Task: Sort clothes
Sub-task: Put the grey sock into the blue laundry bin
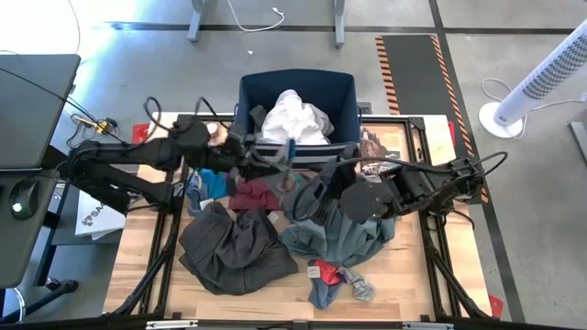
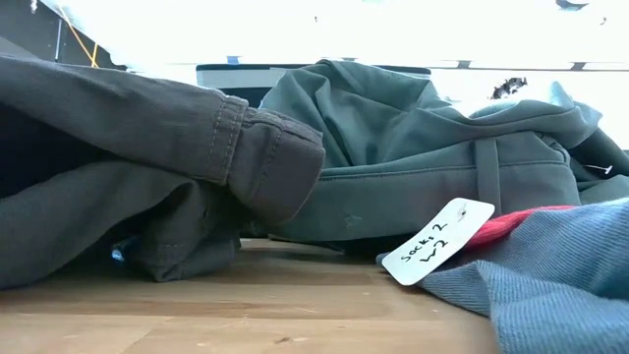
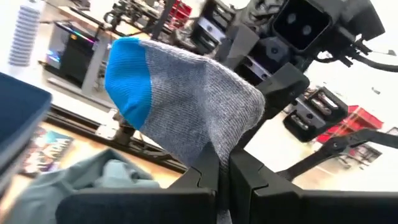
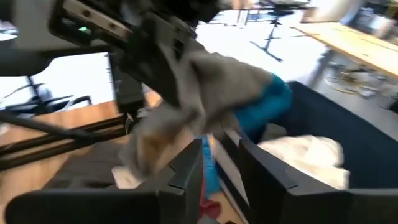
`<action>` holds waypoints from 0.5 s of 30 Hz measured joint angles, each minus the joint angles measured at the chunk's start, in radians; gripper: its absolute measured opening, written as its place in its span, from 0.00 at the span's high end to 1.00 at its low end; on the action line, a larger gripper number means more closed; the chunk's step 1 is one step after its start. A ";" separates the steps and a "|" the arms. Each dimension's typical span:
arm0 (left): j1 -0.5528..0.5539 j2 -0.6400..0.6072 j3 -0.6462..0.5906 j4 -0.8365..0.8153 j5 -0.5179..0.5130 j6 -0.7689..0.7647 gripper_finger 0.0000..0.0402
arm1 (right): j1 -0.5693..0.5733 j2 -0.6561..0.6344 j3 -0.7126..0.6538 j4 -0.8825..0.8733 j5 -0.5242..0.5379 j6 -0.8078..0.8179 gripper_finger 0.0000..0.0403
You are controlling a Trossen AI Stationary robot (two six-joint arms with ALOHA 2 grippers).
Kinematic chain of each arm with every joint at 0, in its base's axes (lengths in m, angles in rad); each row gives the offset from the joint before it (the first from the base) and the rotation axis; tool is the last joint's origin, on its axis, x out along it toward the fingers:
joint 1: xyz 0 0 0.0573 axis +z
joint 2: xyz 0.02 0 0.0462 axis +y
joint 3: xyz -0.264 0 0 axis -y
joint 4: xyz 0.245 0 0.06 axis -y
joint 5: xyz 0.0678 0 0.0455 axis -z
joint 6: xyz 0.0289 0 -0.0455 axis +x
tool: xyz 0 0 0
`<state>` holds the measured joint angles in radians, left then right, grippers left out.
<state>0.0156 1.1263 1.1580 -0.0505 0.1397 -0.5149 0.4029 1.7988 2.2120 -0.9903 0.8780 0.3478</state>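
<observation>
Navy bin point(image 1: 341, 101) at far table edge, centred. Light wooden tabletop point(image 1: 275, 298) framed by black rails. White tower fan point(image 1: 541, 78) on grey floor beyond right corner. Orange-and-black hazard tape point(image 1: 388, 69) along dark floor mat. White paper tag point(image 2: 437, 241) lying on tabletop (handwriting partly legible).

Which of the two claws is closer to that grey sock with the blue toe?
Left. The left gripper is shut on the grey sock itself, near the navy bin. The right gripper sits just beside it, fingers parted.
</observation>
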 joint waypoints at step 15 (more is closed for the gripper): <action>0.496 0.129 0.019 0.088 0.308 -0.091 1.00 | 0.054 -0.101 0.000 -0.299 -0.042 0.263 0.73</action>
<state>0.5116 1.2553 1.1768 0.0378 0.4476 -0.6062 0.4567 1.6982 2.2124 -1.2897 0.8363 0.6113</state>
